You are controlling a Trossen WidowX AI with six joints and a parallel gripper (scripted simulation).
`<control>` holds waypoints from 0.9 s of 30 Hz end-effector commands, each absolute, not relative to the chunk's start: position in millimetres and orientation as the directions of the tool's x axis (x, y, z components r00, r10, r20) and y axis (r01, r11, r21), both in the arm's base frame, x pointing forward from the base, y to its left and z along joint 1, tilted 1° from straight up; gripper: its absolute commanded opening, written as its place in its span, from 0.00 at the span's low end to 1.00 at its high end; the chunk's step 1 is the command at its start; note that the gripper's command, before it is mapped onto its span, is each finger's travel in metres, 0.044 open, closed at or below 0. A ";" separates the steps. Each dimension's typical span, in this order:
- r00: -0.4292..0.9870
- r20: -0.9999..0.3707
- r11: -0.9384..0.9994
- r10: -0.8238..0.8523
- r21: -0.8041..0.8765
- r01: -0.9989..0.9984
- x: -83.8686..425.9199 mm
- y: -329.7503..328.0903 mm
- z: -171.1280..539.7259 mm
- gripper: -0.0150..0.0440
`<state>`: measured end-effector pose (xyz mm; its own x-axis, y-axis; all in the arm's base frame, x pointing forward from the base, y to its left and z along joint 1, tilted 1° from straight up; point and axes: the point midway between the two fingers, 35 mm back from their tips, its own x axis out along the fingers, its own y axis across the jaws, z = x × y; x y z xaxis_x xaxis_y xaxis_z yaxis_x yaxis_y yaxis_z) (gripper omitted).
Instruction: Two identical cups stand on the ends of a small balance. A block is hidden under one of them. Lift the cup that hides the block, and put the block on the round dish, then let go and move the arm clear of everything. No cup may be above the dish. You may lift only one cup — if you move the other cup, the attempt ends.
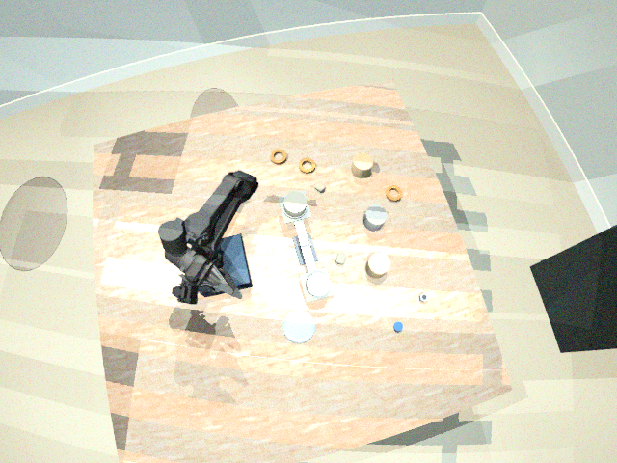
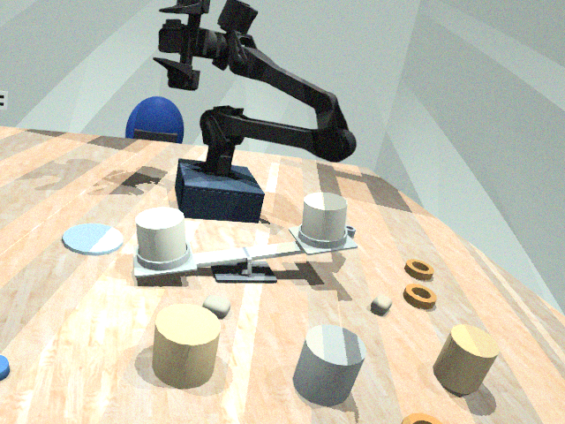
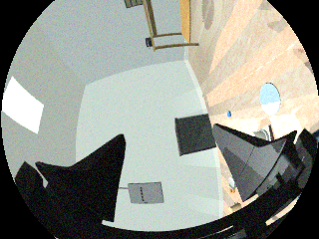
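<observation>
A balance (image 1: 308, 255) (image 2: 274, 251) stands in front of the arm's base, tilted with its dish-side end lower in the exterior view. A white cup (image 1: 317, 284) (image 2: 160, 238) stands upright on that lower end. An identical cup (image 1: 295, 203) (image 2: 324, 217) stands upright on the raised end. No block shows; the inside of both cups is hidden. The pale blue round dish (image 1: 299, 329) (image 2: 92, 238) (image 3: 270, 99) lies flat on the table near the lower cup, with nothing on it. My gripper (image 2: 157, 34) (image 3: 169, 133) is open and empty, high above the table and away from both cups.
Two tan cylinders (image 2: 185, 346) (image 2: 466, 360) and a grey cylinder (image 2: 328, 365) stand beyond the balance. Two small stones (image 2: 217, 306) (image 2: 380, 305) lie nearer it. Orange rings (image 1: 271, 156) (image 1: 300, 166) (image 1: 387, 193), a blue disc (image 1: 398, 326) and a small nut (image 1: 419, 297) lie around.
</observation>
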<state>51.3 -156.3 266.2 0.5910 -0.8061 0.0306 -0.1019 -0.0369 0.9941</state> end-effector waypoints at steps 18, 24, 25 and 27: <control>0.686 0.035 0.076 -0.727 0.997 0.029 77.0 -159.8 274.1 1.00; 0.719 0.019 0.108 -0.695 0.991 0.079 87.8 -159.4 273.8 1.00; 0.725 0.015 0.114 -0.689 0.990 0.087 89.7 -159.2 273.7 1.00; 0.735 0.008 0.125 -0.678 0.987 0.105 93.5 -158.7 273.2 1.00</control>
<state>88.4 -159.1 272.6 0.7223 -0.6914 0.0179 0.0762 0.1052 0.9915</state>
